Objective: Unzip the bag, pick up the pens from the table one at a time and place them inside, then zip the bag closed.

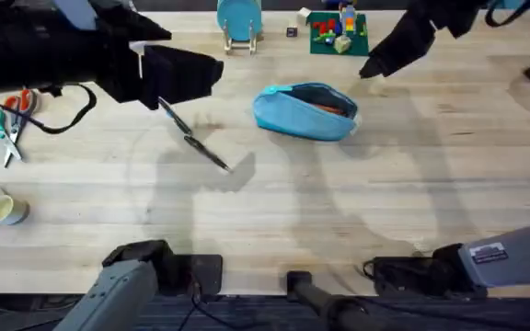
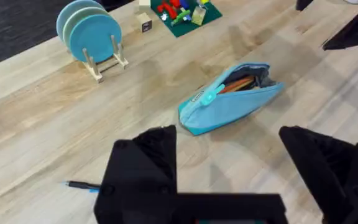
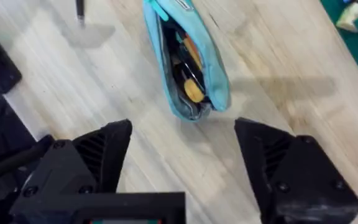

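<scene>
A light blue, soft fabric pencil pouch, shaped like a long oval, lies on the large pale wooden butcher-block table just above the centre of the overhead view. Its long axis runs roughly from nine o'clock to three o'clock. The zipper along the top is open, and orange and dark items show inside the gap; the small pale pull tab sits at the nine o'clock end.

Two thin, near-black pens lie on the bare wood at about eight o'clock from the pouch, near it but not touching. They rest almost end to end, their shared line running from ten o'clock down to four o'clock.

The left gripper hovers at about eleven o'clock from the pens, close to their upper end; in its wrist view the black fingers stand wide apart and hold nothing. The right gripper hangs at about one o'clock from the pouch, its jaws also spread wide and empty in its wrist view.

The left arm looks much the nearer to the pens, so the next pick probably falls to it, with the jaws needing to close across the diagonal pen shaft.
</scene>
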Robot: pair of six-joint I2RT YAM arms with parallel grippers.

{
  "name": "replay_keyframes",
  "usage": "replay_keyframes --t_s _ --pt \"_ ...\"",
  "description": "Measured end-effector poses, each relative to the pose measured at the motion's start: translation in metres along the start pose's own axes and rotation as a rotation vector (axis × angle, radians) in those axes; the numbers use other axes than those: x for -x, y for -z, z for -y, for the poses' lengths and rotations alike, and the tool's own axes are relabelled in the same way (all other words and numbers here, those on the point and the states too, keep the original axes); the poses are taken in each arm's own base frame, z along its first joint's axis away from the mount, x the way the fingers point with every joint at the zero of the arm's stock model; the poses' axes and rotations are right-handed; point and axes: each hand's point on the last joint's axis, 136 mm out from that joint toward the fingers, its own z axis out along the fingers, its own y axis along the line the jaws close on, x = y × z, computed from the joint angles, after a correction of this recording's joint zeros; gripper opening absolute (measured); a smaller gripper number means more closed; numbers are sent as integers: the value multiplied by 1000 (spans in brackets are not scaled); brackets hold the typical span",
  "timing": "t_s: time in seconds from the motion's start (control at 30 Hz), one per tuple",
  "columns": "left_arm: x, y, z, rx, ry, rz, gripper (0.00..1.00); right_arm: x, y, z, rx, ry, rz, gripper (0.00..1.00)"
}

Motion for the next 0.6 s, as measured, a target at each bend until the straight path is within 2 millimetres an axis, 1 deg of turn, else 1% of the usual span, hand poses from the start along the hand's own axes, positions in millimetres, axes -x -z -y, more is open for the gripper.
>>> replay_keyframes --t_s 0.17,0.33,0.47,0.6 --pt "0 0 0 0 2 0 993 -4 9 1 -50 -34 -11 997" --pt "-3 0 1 -5 15 -10 994 -6 17 0 -92 -31 12 998" --pt "-5 0 3 -10 26 -20 993 -17 17 -2 -144 -20 26 998" --pt "-8 0 4 -13 35 -28 993 -34 15 -7 -188 -12 36 998"
